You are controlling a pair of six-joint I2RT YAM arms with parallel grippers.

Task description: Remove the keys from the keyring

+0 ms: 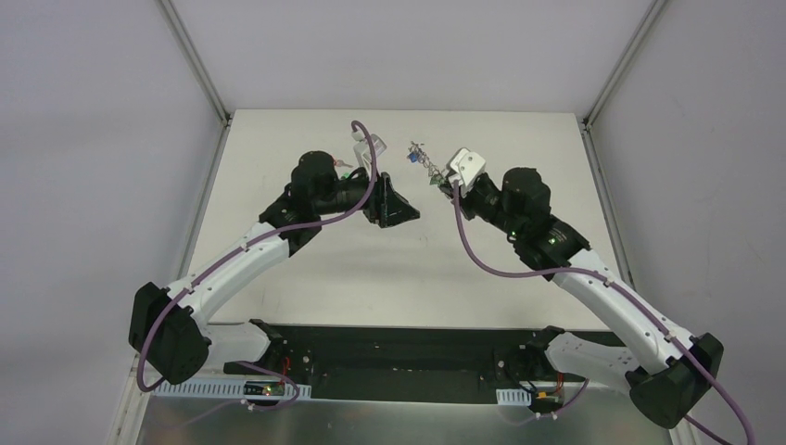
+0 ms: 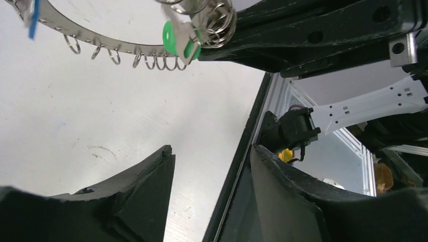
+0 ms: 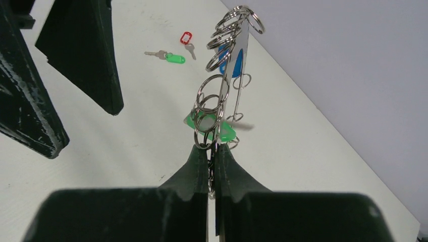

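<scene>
Edgewise, the right tool (image 3: 212, 154) pinches the flat grey keyring (image 3: 236, 96), wire loops (image 3: 222, 55) dangling; left tool (image 2: 212, 151) stands wide.

No writing, brand, number or sign can be read in any view. The only label-like things are the plastic tags on the keys, and each shows plain colour. The green tag (image 3: 222, 133) hangs at the near end of the keyring (image 2: 116, 46), and the blue tag (image 3: 237, 60) hangs farther along it. The red tag (image 3: 186, 38) and the second green tag (image 3: 175, 58) lie on the table (image 3: 126, 141) beyond the keyring. The red tag has a pale window, but nothing in it is legible.
</scene>
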